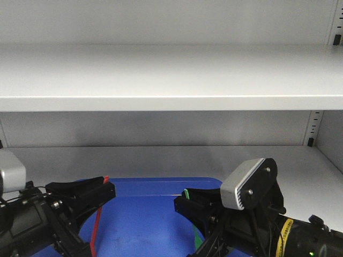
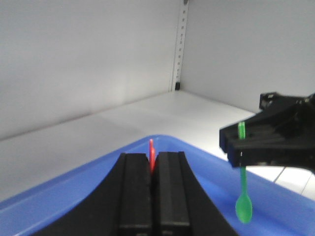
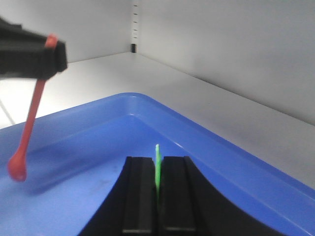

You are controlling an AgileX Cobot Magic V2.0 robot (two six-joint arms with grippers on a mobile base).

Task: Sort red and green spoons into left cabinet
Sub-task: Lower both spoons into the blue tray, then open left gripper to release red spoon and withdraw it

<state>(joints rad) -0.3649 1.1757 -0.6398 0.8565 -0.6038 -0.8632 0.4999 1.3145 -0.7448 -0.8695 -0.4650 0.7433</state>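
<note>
Gripping one spoon apiece, the robot's two arms hover over a blue tray (image 1: 155, 187) on the lower shelf (image 1: 161, 155) of the grey cabinet (image 1: 171, 75).

At left, the left gripper (image 1: 105, 188) has its fingers (image 2: 132, 189) pressed together on the handle of the red spoon (image 1: 96, 227). Only the tip of the handle pokes up past the black pads in that arm's own camera; the rest slants down, bowl lowest, just above the tray floor as the right wrist view shows it. A pinch near the top end holds the thin plastic at a slant.

At right, the right gripper (image 1: 187, 199) is clamped the same way on the green spoon (image 2: 243, 196), its handle top showing between closed fingers (image 3: 141, 191) and its oval bowl hanging below over the blue surface. The two spoons are well apart, each on its own side of the tray.

Both appear lifted but not yet delivered: neither touches the bare grey shelf, which stretches open behind and beside the tray, with the slotted upright (image 1: 314, 128) at far right.
</note>
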